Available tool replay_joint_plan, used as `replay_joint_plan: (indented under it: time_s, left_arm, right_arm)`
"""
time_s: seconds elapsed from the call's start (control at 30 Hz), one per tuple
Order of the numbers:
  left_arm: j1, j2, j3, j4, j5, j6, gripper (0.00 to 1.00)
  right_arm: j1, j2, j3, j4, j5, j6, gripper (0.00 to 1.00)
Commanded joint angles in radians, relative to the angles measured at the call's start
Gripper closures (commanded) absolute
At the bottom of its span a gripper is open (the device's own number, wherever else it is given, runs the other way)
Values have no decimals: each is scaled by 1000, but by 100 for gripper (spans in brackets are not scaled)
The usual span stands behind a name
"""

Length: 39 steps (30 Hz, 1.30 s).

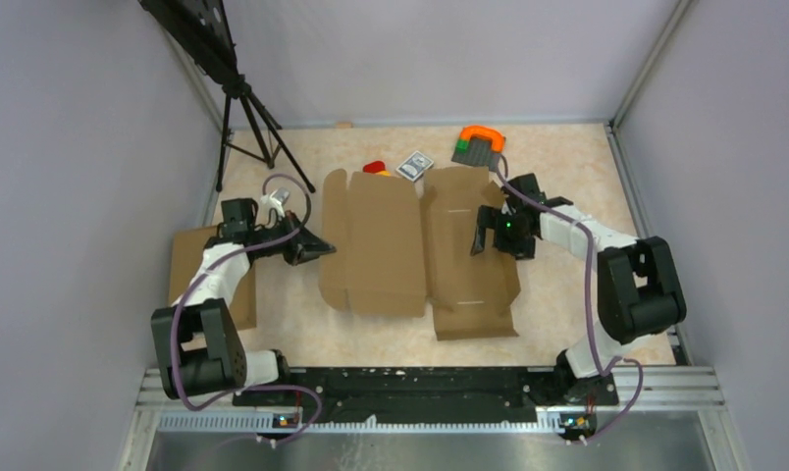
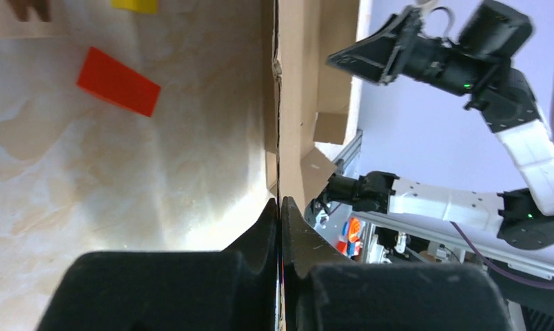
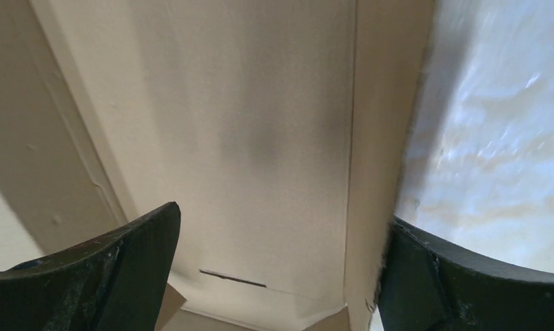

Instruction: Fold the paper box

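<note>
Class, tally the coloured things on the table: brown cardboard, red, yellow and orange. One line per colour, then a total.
Brown cardboard: 2 (paper box, brown box)
Red: 1 (red block)
Yellow: 1 (yellow block)
Orange: 1 (orange arch)
Total: 5

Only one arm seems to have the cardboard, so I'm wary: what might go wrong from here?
1. The left gripper pinches only the thin edge of the paper box; lifting may let it slip or tear.
2. The right gripper hangs open above the sheet, holding nothing, so the sheet may slide toward the red block.
</note>
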Motion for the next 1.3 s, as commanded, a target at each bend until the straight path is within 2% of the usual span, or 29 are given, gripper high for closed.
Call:
replay_joint_plan:
  time_s: [0.0, 0.17, 0.23, 0.3, 0.4, 0.63, 0.87, 1.1, 1.27]
  left_arm:
    - [-17, -68, -32, 96, 117, -66, 100]
    - [-15, -122, -40, 18, 70, -17, 100]
    - [-4, -131, -25, -46, 25, 21, 100]
    - [13, -134, -16, -71, -3, 42, 100]
    - [40, -135, -6, -81, 7, 45, 100]
    - [71, -130, 20, -118, 4, 76, 100]
    - [79, -134, 36, -147, -1, 95, 100]
    - [82, -132, 65, -192, -51, 135, 100]
    - [81, -123, 52, -177, -25, 131, 100]
  right_arm:
    - [56, -83, -78, -1, -18, -10, 1]
    - [121, -158, -173, 9, -11, 37, 1]
    - [117, -183, -190, -2, 50, 49, 1]
    - [97, -198, -187, -29, 133, 50, 1]
    - [45, -207, -165, -69, 170, 48, 1]
    - [-51, -271, -150, -70, 135, 40, 1]
    - [-110, -244, -51, -76, 139, 21, 1]
    - [-151, -122, 85, -35, 139, 31, 2]
    - [-183, -18, 205, 56, 17, 27, 4]
